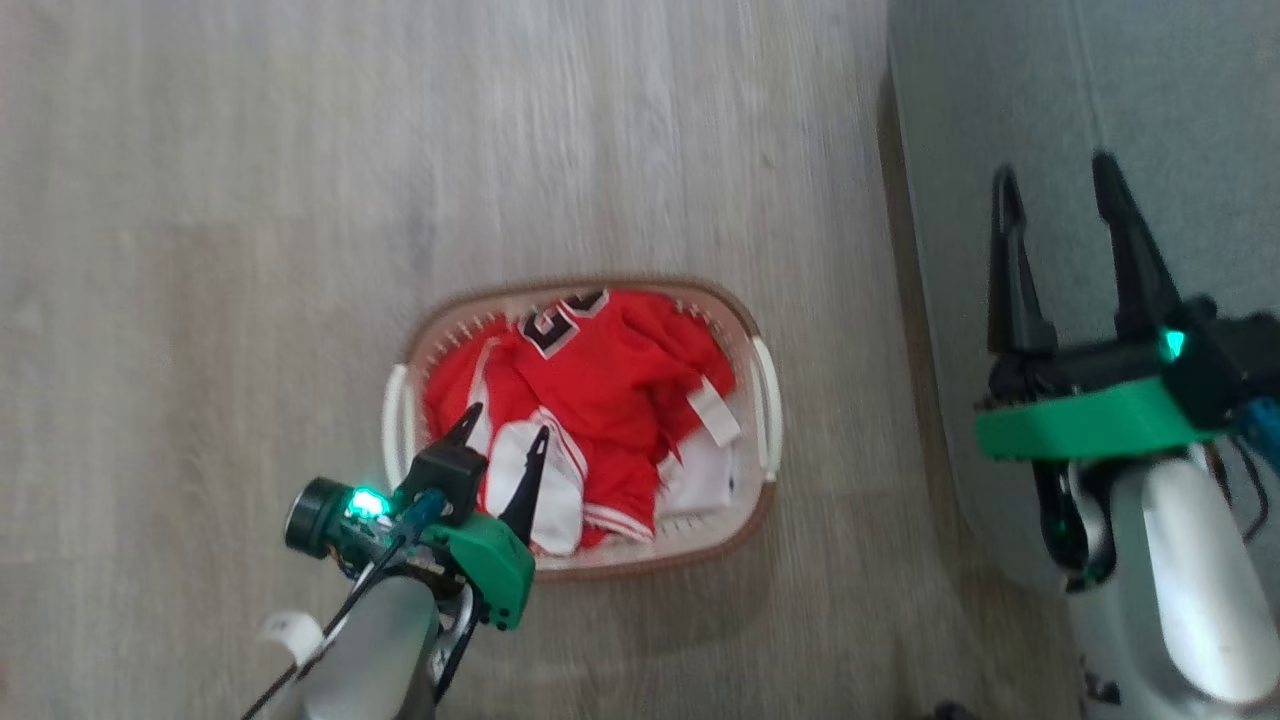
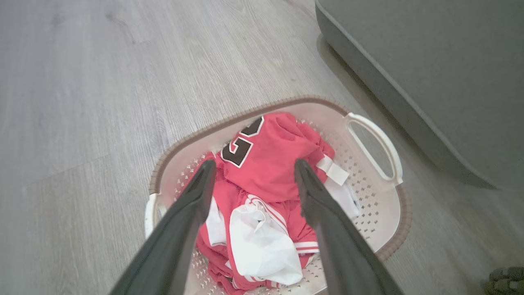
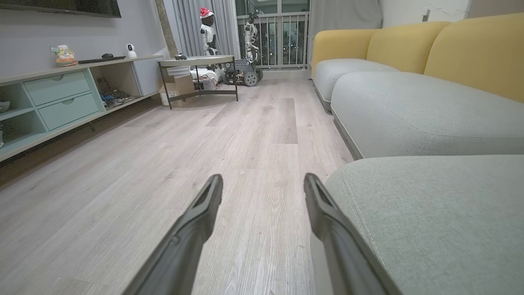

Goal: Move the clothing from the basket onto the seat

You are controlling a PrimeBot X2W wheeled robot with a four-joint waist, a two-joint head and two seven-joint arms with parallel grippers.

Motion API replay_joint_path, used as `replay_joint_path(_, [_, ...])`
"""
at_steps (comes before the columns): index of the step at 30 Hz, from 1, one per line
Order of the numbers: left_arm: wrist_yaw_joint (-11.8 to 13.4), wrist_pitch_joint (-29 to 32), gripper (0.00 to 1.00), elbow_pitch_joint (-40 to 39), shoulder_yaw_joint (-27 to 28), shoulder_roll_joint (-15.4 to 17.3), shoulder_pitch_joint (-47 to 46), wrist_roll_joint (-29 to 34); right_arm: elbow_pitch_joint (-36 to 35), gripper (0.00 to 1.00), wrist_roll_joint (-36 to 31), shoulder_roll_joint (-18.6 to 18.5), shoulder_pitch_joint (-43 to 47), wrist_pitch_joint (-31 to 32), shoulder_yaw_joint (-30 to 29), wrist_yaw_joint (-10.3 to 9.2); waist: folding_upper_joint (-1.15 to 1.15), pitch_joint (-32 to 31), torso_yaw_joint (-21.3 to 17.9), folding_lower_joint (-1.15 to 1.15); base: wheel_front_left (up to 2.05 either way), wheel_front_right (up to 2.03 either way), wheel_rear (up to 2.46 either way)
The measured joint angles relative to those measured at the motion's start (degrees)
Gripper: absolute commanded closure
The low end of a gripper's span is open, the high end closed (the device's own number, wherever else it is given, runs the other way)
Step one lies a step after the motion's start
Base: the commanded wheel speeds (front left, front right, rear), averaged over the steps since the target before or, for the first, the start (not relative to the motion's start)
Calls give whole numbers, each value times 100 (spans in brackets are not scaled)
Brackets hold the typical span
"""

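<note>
The clothing is a heap of red jersey fabric with white panels and black numerals, lying in the basket on the floor. In the left wrist view the clothing fills most of the cream basket. My left gripper hangs open just above the basket's near left part, with nothing between its fingers. My right gripper is open and empty, up at the edge of the grey-green seat, which lies to the right of the basket.
Pale wood floor surrounds the basket. Further sofa cushions with yellow backs run along the right. A low shelf unit with drawers, a small table and a robot figure stand far off.
</note>
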Motion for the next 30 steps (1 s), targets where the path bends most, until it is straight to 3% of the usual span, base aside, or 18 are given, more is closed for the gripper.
replay_joint_path(18, [25,-8,0,2505,-278,237,-1650,311,-210,0,316,-30,-815,-1,464,1,0,1617,-859,0,0,0,0])
replay_joint_path(30, [520,107,0,3279,-382,277,-2198,398,-270,0,463,-31,-1013,-2,578,0,0,1982,-1090,-1,0,0,0])
